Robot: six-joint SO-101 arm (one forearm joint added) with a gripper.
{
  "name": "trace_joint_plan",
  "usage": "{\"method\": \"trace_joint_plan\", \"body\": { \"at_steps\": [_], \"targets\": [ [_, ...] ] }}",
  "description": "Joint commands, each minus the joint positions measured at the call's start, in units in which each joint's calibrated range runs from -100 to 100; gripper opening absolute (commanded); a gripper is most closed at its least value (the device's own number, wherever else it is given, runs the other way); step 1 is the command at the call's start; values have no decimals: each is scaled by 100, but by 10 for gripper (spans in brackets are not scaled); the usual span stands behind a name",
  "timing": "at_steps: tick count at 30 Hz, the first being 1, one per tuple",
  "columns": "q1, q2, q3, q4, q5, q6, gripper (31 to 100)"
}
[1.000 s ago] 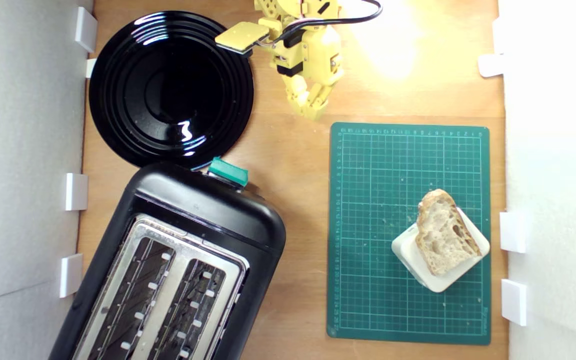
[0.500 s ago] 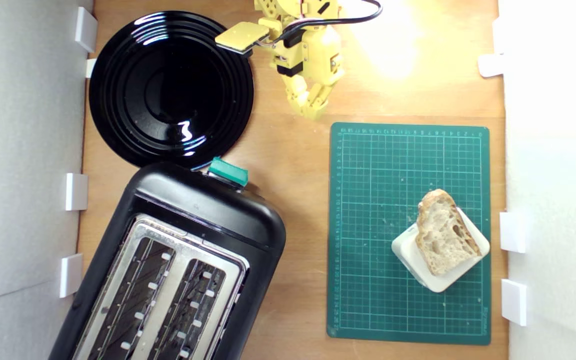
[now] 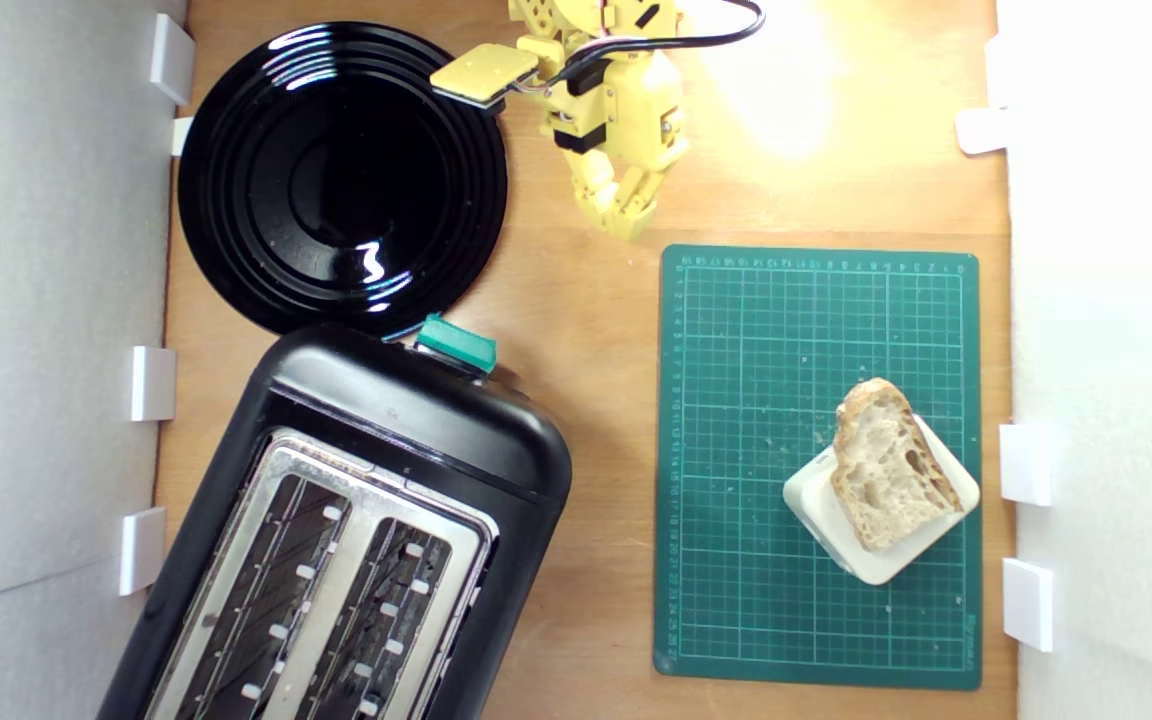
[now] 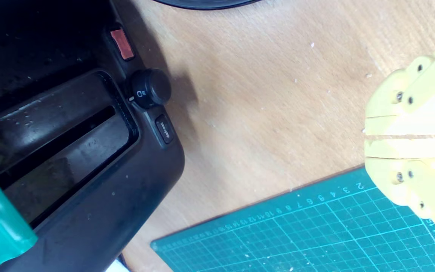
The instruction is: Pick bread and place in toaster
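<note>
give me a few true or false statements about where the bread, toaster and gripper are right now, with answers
1. The bread lies on a cream block on the green mat. True.
2. The gripper holds the bread. False: its fingers are closed together and empty, far from it.
3. Both slots of the toaster are empty. True.
4. The black plate has bread on it. False: it is bare.
5. The teal lever sits on the toaster's end nearest the plate. True.

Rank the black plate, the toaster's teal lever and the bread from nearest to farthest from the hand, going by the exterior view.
Measured from the hand:
1. Black plate, toward the exterior view's left; its rim is nearest.
2. Teal lever on the toaster, lower left in that view.
3. Bread, lower right, lying on a cream block on the green mat.
</note>
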Motion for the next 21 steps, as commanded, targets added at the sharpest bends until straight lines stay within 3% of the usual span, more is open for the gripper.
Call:
{"method": "trace_joint_plan", "body": {
  "at_steps": [1, 5, 11, 16, 21],
  "targets": [
    [288, 15, 5, -113, -19, -25, 311],
    [297, 498, -195, -449, -104, 28, 312],
    [256, 1571, -549, -476, -1375, -19, 312],
    [119, 2603, -1466, -1029, -2066, 23, 313],
    [-163, 3543, -2474, -1138, -2101, -124, 313]
  ]
}}
